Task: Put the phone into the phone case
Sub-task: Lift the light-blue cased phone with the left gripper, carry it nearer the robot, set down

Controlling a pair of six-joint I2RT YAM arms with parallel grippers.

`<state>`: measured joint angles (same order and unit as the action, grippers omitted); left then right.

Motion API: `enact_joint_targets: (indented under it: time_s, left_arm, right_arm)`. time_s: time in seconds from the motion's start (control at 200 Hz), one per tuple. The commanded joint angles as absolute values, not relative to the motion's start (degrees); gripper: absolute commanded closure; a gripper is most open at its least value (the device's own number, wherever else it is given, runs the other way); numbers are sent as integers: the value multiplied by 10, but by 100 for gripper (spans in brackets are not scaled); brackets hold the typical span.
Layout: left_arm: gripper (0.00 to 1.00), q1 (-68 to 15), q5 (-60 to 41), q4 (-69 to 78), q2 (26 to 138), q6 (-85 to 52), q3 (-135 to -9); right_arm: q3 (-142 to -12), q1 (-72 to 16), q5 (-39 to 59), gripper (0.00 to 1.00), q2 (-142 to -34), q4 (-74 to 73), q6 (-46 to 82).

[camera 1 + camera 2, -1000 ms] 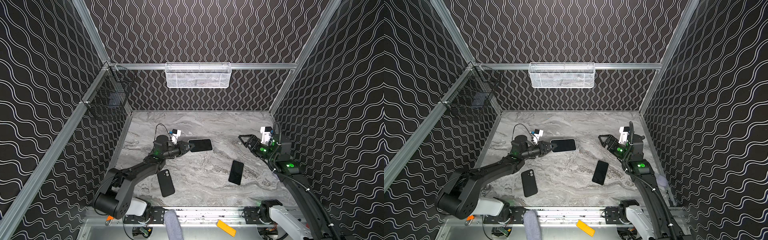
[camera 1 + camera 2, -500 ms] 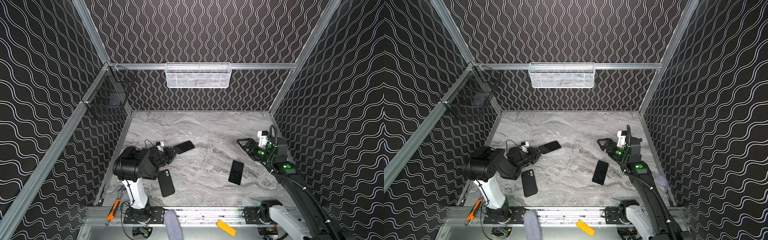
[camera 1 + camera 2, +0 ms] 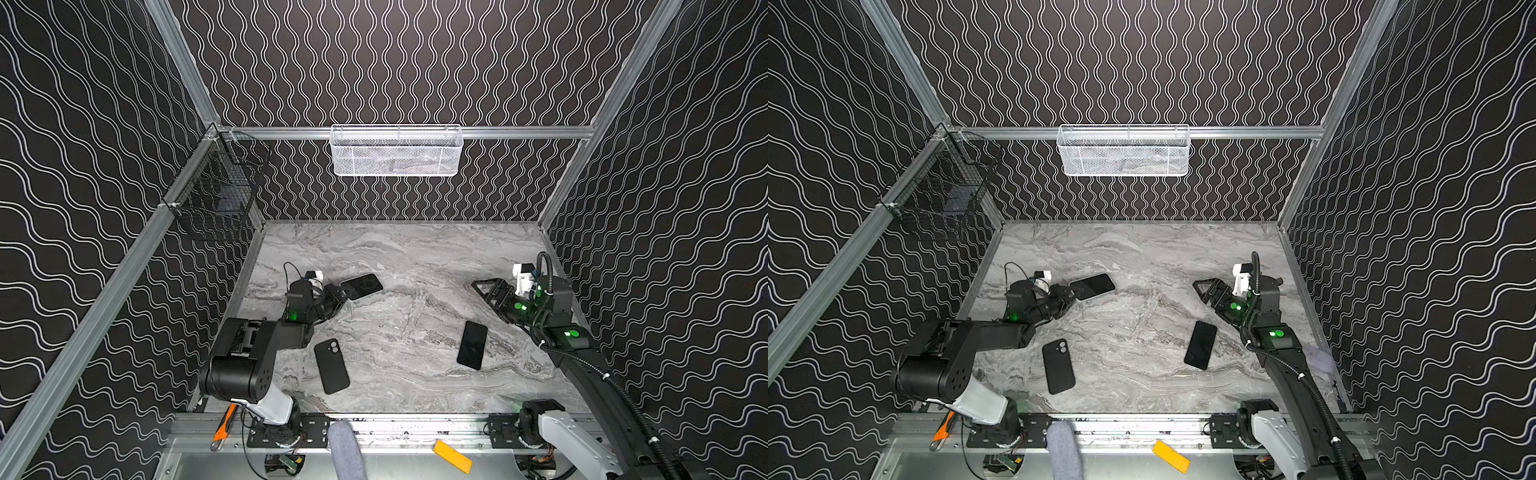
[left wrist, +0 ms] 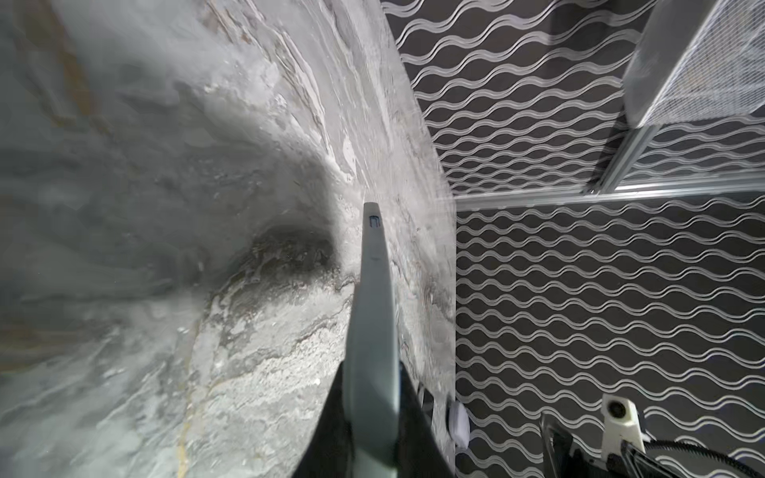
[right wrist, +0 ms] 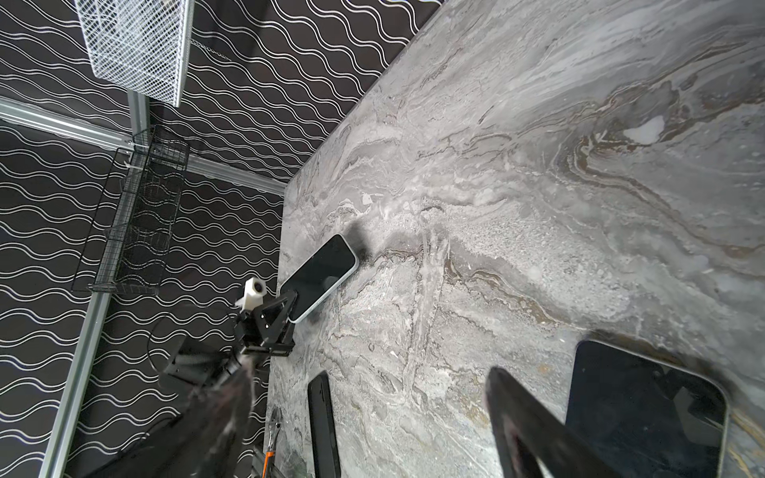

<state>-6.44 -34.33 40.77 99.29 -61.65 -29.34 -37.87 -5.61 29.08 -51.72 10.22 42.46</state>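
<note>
My left gripper (image 3: pixel 344 292) (image 3: pixel 1070 293) is shut on one short end of the phone (image 3: pixel 362 285) (image 3: pixel 1094 286), a dark-screened slab with a pale blue rim held low over the marble table's left side. In the left wrist view the phone (image 4: pixel 372 314) shows edge-on between the jaws of my left gripper (image 4: pixel 372 414). The black phone case (image 3: pixel 331 365) (image 3: pixel 1058 365), with its camera cut-out, lies flat nearer the front. My right gripper (image 3: pixel 484 289) (image 5: pixel 372 414) is open and holds nothing, above the table's right side. The right wrist view shows the held phone (image 5: pixel 321 273) and the case (image 5: pixel 323 422).
A second dark phone (image 3: pixel 472 345) (image 5: pixel 645 414) lies flat just in front of my right gripper. A white mesh basket (image 3: pixel 397 151) hangs on the back wall and a black wire basket (image 3: pixel 220 199) on the left wall. An orange-handled wrench lies by the front rail.
My left arm has folded back toward its base, carrying the phone left from the table's middle. The right gripper has sunk slightly and stays open.
</note>
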Motion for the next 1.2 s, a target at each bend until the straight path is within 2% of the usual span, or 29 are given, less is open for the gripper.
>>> enact_joint_targets:
  time_s: [0.0,0.235,0.375,0.495,0.706,0.886,1.006,1.196]
  left_arm:
    - [100,-69,-418,296,979,-533,-338]
    - [100,-77,-538,-177,1014,-231,-566]
    - [100,-123,-641,-258,1089,-130,-655]
    - [100,-194,-621,-444,1160,51,-768]
    - [100,-210,-618,-591,1263,168,-894]
    - [94,-218,-587,-703,1341,240,-1002]
    - [93,-221,-569,-728,1380,247,-1044]
    - [93,-221,-515,-707,1387,222,-1032]
  right_arm:
    - [-386,-57,301,10,-519,84,422]
    - [-395,-57,317,10,-515,92,419]
    - [-395,-57,325,10,-515,98,416]
    - [-413,-57,357,9,-540,105,380]
    - [-424,-61,425,8,-587,80,366]
    - [-420,-61,411,8,-591,103,363]
    - [-407,-66,409,8,-591,108,363]
    - [-398,-74,398,8,-604,110,359]
